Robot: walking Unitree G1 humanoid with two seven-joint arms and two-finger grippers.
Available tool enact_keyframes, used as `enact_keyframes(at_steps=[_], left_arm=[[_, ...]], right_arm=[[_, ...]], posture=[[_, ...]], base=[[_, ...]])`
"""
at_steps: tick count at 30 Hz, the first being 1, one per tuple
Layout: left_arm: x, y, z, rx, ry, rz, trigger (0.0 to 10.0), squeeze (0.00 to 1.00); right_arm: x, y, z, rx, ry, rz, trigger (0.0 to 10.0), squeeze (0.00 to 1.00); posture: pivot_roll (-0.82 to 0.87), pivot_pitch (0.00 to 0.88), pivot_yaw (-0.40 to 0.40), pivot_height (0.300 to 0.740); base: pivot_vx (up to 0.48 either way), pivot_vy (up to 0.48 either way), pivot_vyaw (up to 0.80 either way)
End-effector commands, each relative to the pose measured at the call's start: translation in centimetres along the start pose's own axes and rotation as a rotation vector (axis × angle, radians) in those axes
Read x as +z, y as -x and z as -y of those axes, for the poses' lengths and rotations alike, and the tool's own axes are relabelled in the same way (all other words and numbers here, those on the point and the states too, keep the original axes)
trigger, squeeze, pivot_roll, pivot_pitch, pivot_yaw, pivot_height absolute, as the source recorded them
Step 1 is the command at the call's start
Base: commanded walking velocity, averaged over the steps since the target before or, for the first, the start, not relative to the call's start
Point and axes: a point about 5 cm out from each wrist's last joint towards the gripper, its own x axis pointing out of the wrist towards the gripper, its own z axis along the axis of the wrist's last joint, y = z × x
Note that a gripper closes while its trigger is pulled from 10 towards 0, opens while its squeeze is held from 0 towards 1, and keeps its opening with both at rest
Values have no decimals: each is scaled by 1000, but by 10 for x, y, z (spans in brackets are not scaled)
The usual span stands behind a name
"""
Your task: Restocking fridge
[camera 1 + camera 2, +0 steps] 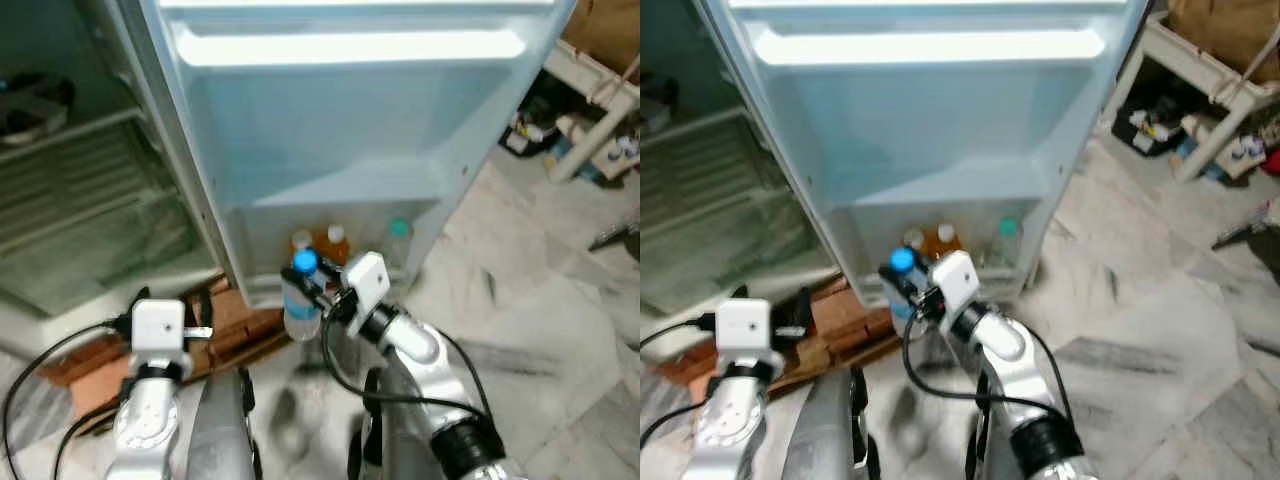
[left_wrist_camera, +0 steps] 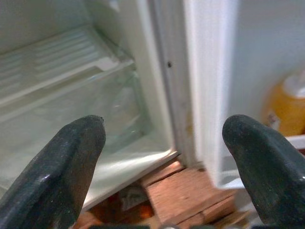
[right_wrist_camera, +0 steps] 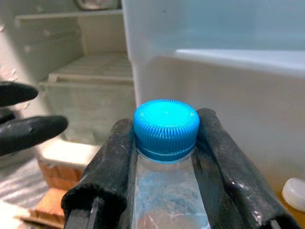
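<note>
At the open fridge door's lowest shelf, one bottle waits to go in.
From the left eye view, the right end effector (image 1: 318,290) carries one clear plastic bottle with a blue cap (image 1: 301,296) just before the white door shelf (image 1: 262,290), where three bottles stand: two orange-filled (image 1: 336,243) and one green-capped (image 1: 399,232); it could strike the shelf's lip or topple them. Left wrist view: the left end effector (image 2: 162,157) gapes empty. Right wrist view: fingers (image 3: 107,162) pinch just under the cap, so the bottle might swing or slip.
</note>
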Motion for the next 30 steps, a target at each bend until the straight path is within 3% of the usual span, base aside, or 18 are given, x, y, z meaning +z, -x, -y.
enact_keyframes(at_steps=[1, 9, 15, 20, 25, 30], left_arm=[[-8, 5, -4, 13, -17, -40, 10000, 0], [-8, 5, -4, 17, -22, -41, 10000, 0], [-8, 7, -5, 21, -26, -43, 10000, 0], [-8, 21, -6, 15, -30, -58, 10000, 0], [-10, 32, 0, -8, -27, -80, 10000, 0], [-8, 32, -1, -1, -22, -81, 10000, 0]], right_arm=[[7, 0, 1, 12, 13, 26, 10000, 0], [11, -5, -2, 49, 36, 44, 10000, 0], [16, -5, 3, 1, 71, 60, 10000, 0], [14, 0, 19, -147, 98, 48, 10000, 0], [9, 3, 19, -146, 87, 26, 10000, 0], [11, 1, 17, -139, 90, 33, 10000, 0]], posture=[[33, 151, -9, 584], [36, 148, -8, 584], [36, 154, -7, 584], [45, 184, -2, 584], [51, 205, -3, 579], [48, 213, -9, 549]], base=[[0, 0, 0], [0, 0, 421], [0, 0, 544], [0, 0, 0], [0, 0, 0], [0, 0, 0]])
